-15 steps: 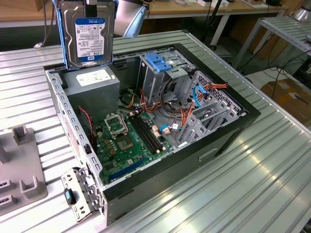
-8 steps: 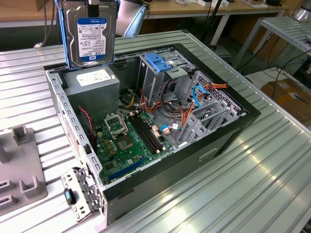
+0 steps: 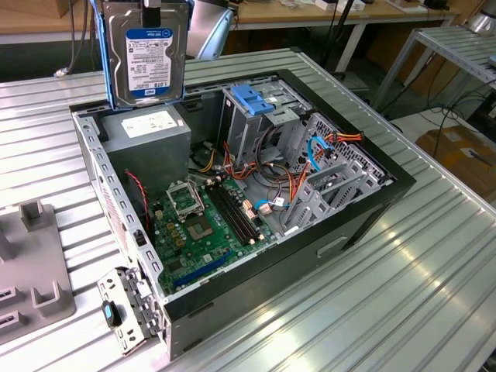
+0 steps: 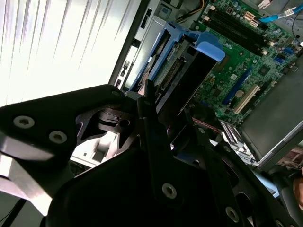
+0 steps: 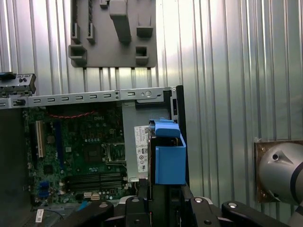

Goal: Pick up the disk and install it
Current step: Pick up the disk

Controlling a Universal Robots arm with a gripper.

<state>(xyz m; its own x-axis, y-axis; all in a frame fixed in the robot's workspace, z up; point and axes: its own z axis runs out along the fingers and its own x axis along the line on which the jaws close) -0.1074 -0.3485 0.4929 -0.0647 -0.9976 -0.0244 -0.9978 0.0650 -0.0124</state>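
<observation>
Silver rectangular disk [image 3: 146, 54] in a blue plastic frame hangs upright above the open black computer case [image 3: 349, 232] in the exterior view; I should square it to the blue-topped metal drive cage [image 3: 252, 101]. In the second wrist view my black end effector [image 4: 168, 101] clamps it, contact shadowed; the first wrist view hides its label.

Robot's front end is pretty much all matte black: big angular black metal plates [image 4: 71, 113] and long slim black fingers [image 4: 150, 113], dotted with round silver screw heads [image 4: 23, 121]. Further back there's a fat rounded silver-grey arm joint [image 5: 278, 172], smooth and shiny.
</observation>
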